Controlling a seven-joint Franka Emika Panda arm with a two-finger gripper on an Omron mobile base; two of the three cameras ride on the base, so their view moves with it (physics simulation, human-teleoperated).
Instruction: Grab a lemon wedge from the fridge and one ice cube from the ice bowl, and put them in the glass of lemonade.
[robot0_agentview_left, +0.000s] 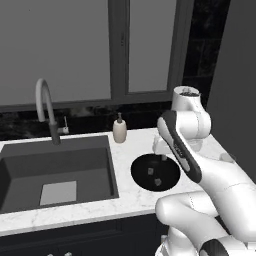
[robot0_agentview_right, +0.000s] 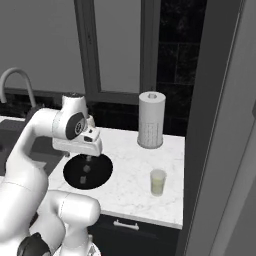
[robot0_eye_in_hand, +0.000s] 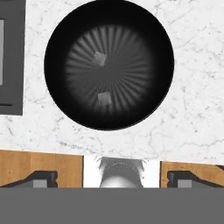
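Your hand (robot0_eye_in_hand: 112, 177) hangs over the ice bowl (robot0_eye_in_hand: 153, 39), its two dark fingertips (robot0_eye_in_hand: 41, 178) spread wide apart with nothing between them. Straight below it the ice bowl sits on the white marbled counter (robot0_eye_in_hand: 192, 109): wide, round, shallow and black, with a ribbed, sun-ray pattern fanning out from the middle of its floor.

Two ice cubes lie on that floor, close to each other but apart. The nearer ice cube (robot0_eye_in_hand: 103, 98) is just ahead of your fingertips, the farther cube (robot0_eye_in_hand: 99, 58) a little beyond it. Both are tiny pale grey blocks with flat faces and crisp corners, each turned at a slight angle.

Expect the cube to be light, hard and very slick, so it will likely squirt out if you pinch it on its corners. Take the nearer one across two opposite flat faces, turning the hand to match its angle, and come down low enough to grip at mid-height. The shallow bowl wall should leave room for the fingers.

The glass of lemonade (robot0_agentview_right: 158, 182), a small clear tumbler of pale yellow-green liquid, stands well off to the hand's right on the counter.
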